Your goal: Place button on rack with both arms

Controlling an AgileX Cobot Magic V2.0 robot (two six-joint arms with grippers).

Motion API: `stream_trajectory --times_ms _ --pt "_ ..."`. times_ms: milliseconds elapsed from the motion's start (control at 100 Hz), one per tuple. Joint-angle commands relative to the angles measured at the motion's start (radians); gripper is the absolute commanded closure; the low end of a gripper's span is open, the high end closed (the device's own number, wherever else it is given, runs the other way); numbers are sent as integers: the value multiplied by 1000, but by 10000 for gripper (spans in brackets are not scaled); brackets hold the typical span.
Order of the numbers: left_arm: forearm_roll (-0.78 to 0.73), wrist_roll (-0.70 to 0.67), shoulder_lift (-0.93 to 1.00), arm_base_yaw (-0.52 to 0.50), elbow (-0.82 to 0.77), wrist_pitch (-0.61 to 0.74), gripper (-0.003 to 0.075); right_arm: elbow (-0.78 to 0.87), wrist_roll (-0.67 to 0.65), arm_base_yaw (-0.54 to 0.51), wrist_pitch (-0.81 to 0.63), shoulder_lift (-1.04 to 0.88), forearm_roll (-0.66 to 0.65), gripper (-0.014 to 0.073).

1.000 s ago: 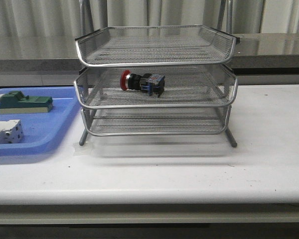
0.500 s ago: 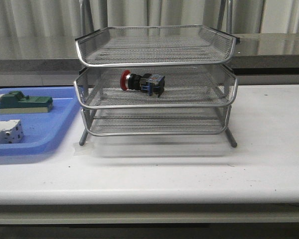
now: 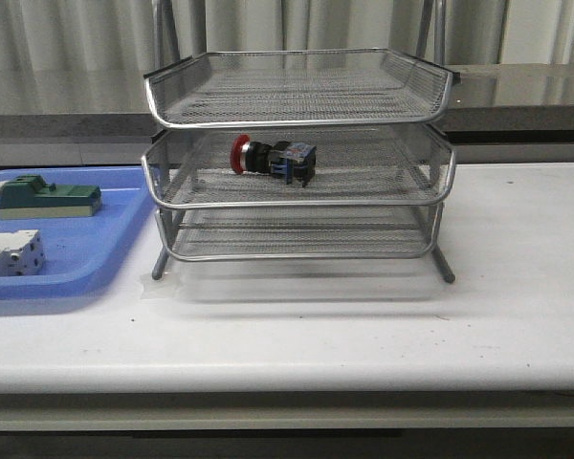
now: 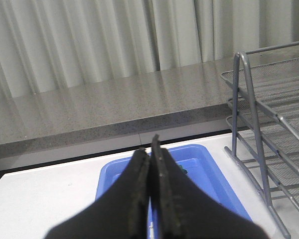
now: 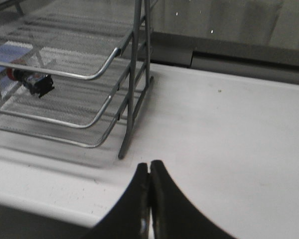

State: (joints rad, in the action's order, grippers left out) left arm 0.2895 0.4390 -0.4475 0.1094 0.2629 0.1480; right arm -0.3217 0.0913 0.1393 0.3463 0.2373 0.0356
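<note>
The button (image 3: 273, 159), with red head, black body and blue rear block, lies on its side on the middle tier of the silver wire rack (image 3: 299, 206). It also shows in the right wrist view (image 5: 31, 81) on that tier of the rack (image 5: 134, 74). Neither arm shows in the front view. My left gripper (image 4: 150, 147) is shut and empty above the blue tray (image 4: 217, 184), with the rack (image 4: 251, 129) off to one side. My right gripper (image 5: 149, 167) is shut and empty over the white table, apart from the rack's leg.
The blue tray (image 3: 96, 258) left of the rack holds a green-topped block (image 3: 46, 197) and a white breaker (image 3: 10, 253). The white table (image 3: 517, 277) runs to its front edge. A grey ledge and curtains stand behind.
</note>
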Motion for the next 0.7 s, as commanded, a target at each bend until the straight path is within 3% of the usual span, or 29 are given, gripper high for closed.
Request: stream_trajectory --times_ms 0,160,390,690 --pt "6 -6 -3 -4 28 78 740 72 2 -8 -239 -40 -7 663" --pt "6 -6 -3 -4 28 78 740 221 2 -8 -372 -131 -7 663" --pt "6 -6 -3 -4 28 78 740 305 1 -8 -352 -272 -7 663" --pt "6 -6 -3 -4 23 78 740 332 1 -8 -353 -268 -6 663"
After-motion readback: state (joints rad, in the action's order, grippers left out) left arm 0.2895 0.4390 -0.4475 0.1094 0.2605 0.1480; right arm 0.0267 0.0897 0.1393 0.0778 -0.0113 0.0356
